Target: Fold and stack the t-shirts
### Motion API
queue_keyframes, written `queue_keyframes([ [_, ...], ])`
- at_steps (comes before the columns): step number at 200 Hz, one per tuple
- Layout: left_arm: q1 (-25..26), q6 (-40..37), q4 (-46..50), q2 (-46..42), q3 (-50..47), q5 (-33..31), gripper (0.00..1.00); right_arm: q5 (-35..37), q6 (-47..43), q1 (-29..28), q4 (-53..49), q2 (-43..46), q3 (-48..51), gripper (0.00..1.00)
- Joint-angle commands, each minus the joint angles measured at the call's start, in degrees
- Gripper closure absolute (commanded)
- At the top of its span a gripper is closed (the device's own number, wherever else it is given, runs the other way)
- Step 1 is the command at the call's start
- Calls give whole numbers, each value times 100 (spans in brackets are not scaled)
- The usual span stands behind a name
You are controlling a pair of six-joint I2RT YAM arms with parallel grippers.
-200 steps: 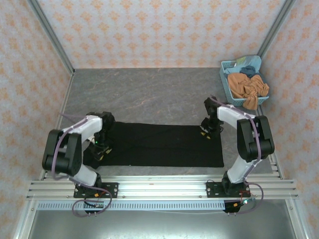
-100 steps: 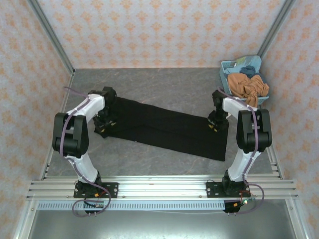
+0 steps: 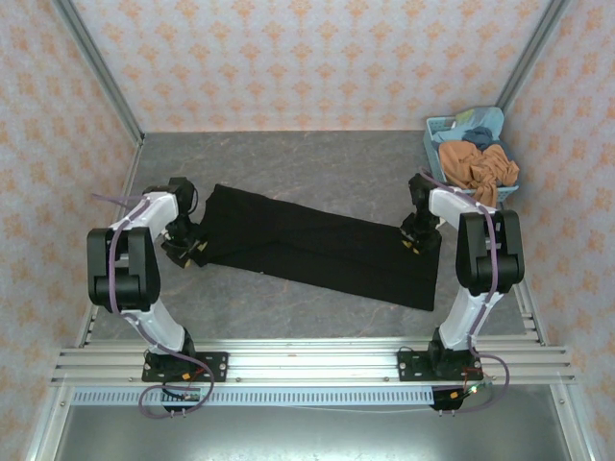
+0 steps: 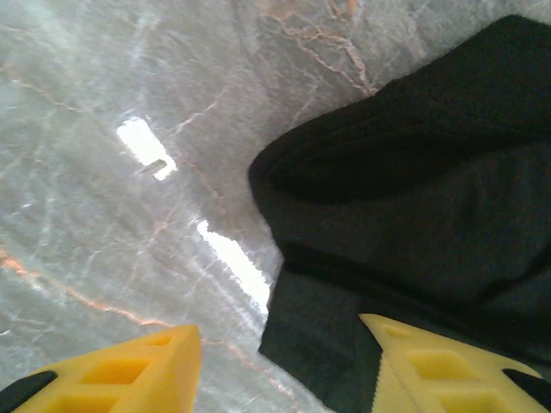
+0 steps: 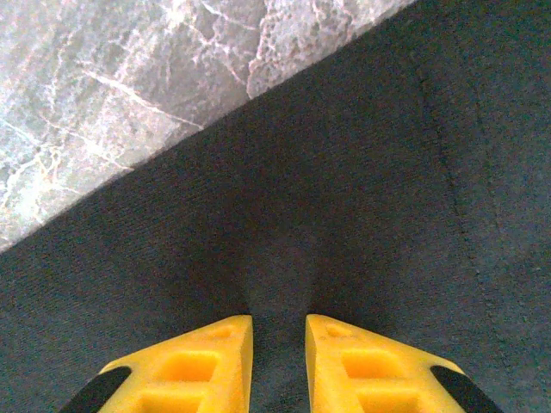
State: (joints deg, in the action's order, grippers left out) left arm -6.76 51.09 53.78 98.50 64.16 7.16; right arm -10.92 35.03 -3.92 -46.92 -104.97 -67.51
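A black t-shirt (image 3: 317, 245), folded into a long strip, lies slanted across the table from far left to near right. No print shows. My left gripper (image 3: 187, 252) stands open at the strip's left end. In the left wrist view the left gripper (image 4: 275, 331) straddles the corner of the black t-shirt (image 4: 413, 189), with one finger (image 4: 430, 361) over the cloth and the other over bare table. My right gripper (image 3: 411, 245) sits at the strip's right end. In the right wrist view the right gripper (image 5: 278, 323) is pinched on a small ridge of the black t-shirt (image 5: 344, 172).
A light blue basket (image 3: 432, 154) stands at the far right, holding an orange-brown shirt (image 3: 478, 168) and a bluish one (image 3: 478, 120). Patterned walls close in the grey marbled table (image 3: 288, 163) on three sides. An aluminium rail (image 3: 307, 360) runs along the near edge.
Both arms carried the shirt away from the near edge, swinging its left end farther back. The left gripper then let go and slid left partly off the cloth. The right arm held still lately.
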Motion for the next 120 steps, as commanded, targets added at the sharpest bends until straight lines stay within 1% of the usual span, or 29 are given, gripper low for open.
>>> queue_keyframes([
  [1, -40, 215, -194, 236, -16, 60, 53, 132, -79, 14, -59, 80, 55, 77],
  [16, -37, 225, -269, 275, -54, 29, 55, 120, -75, 14, -49, 91, 71, 77],
  [33, -36, 235, -371, 211, -116, -4, 59, 108, -67, 14, -51, 91, 80, 77],
  [52, -42, 254, -372, 97, -137, -77, 70, 109, -66, 14, -37, 80, 80, 77],
  [77, -36, 169, -229, -26, -91, -252, 88, 103, -57, 6, -29, 60, 71, 78],
  [120, -35, 75, -101, -217, 12, -463, 99, 112, -56, -12, -37, 28, 27, 77],
])
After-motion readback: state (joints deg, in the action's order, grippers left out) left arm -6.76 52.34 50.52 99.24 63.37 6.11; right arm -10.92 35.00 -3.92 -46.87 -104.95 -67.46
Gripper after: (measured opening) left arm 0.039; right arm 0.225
